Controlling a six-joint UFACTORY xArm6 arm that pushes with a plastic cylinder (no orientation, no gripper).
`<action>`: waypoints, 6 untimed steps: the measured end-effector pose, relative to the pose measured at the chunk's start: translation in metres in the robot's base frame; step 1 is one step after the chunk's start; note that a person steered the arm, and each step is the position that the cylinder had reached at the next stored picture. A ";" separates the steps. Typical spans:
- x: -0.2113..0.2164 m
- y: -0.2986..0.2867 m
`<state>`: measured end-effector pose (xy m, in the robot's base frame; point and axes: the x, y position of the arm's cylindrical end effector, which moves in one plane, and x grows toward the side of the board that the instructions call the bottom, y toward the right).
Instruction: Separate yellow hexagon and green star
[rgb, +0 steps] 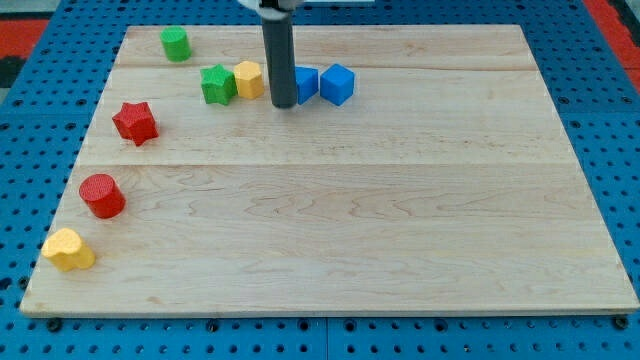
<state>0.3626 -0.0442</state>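
At the surface's (400, 240) left edge lie a yellow block (68, 250), red cylinder (102, 195) and red star (135, 122); a green cylinder (176, 44) sits above. The green star (217, 84) touches the yellow hexagon (249, 79). My tip (284, 104), no hand, stands just right of it, before two blue blocks (337, 84).

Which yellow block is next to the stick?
The yellow hexagon near the view's top: it sits just left of my tip, touching the green star. The other yellow block lies far away at the board's bottom-left corner.
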 end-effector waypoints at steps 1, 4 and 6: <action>-0.035 -0.038; -0.043 -0.088; -0.083 -0.058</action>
